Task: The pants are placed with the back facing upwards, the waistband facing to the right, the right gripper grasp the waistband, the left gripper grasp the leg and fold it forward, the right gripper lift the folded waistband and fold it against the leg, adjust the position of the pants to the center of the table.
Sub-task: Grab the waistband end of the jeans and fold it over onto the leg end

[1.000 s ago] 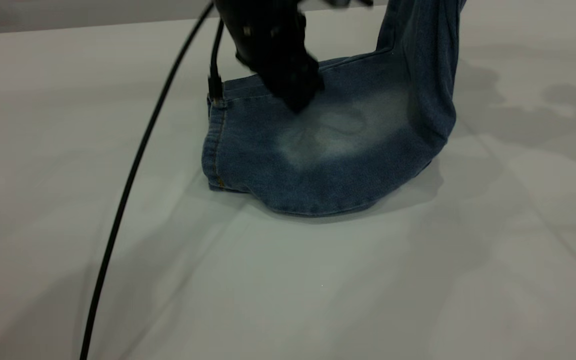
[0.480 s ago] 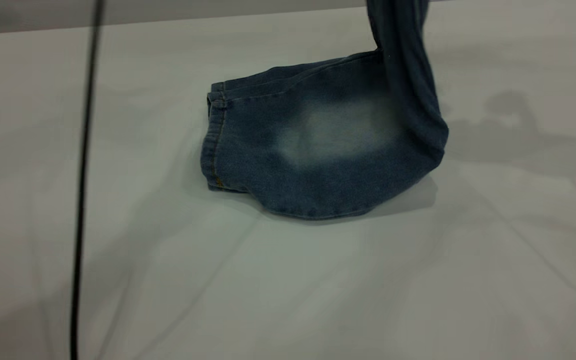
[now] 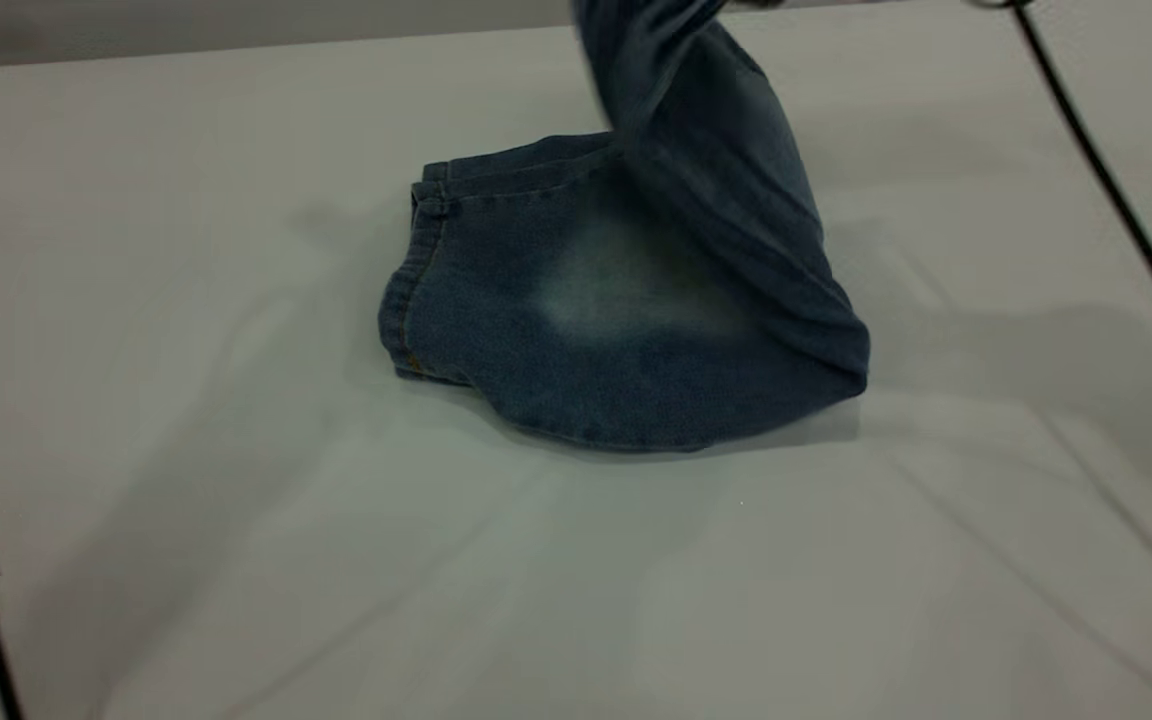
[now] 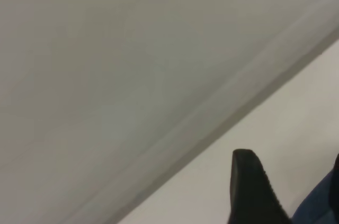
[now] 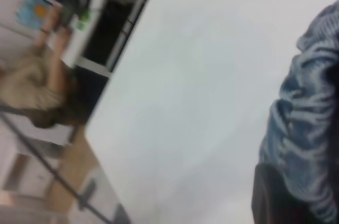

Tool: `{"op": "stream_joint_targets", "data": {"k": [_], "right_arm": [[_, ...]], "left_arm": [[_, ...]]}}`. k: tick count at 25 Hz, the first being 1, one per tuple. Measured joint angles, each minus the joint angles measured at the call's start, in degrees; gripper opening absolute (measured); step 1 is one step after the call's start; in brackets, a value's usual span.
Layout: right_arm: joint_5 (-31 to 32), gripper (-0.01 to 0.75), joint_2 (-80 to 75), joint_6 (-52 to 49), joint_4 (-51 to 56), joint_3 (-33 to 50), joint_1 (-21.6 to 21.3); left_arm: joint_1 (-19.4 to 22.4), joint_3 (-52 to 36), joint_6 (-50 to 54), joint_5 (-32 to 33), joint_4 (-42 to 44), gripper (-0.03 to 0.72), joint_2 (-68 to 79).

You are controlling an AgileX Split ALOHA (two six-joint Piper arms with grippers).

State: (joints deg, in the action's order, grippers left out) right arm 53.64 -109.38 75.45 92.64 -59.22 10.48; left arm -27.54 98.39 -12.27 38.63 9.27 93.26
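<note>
The pants [image 3: 626, 320], folded blue washed denim with a pale faded patch and a stitched hem at the left end, are laid near the middle of the smooth white table [image 3: 186, 520]. The waistband end is raised and draped leftward over the flat part, its top cut off by the upper edge of the exterior view. Gathered denim is pinched by the right gripper [image 5: 275, 197], seen only in part. One black wedge finger of the left gripper [image 4: 253, 189] is visible; the gripper is about half open. Black cables cross both sides.
</note>
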Motion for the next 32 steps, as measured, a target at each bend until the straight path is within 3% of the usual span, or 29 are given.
{"op": "stream_joint_targets", "data": {"k": [7, 14, 20, 27, 32], "right_arm": [[-13.75, 0.083, -2.41, 1.61, 0.93, 0.00, 9.21], [-17.19, 0.106, -8.22, 5.35, 3.72, -0.05, 13.55], [-19.27, 0.288, -10.26, 12.75, 7.36, -0.62, 13.56], [-13.87, 0.515, -9.94, 14.68, 7.42, -1.33, 13.56], [-11.47, 0.547, -9.87, 13.43, 7.22, -1.27, 13.56]], "left_arm": [[0.00, 0.06, 0.00, 4.50, 1.73, 0.342, -7.64], [0.00, 0.06, 0.00, 7.54, 2.88, 0.342, -9.73], [0.00, 0.06, 0.00, 8.89, 2.54, 0.342, -9.83], [0.00, 0.06, 0.81, 8.82, 2.54, 0.342, -9.88], [0.00, 0.01, 0.92, 9.30, 2.54, 0.342, -10.02]]}}
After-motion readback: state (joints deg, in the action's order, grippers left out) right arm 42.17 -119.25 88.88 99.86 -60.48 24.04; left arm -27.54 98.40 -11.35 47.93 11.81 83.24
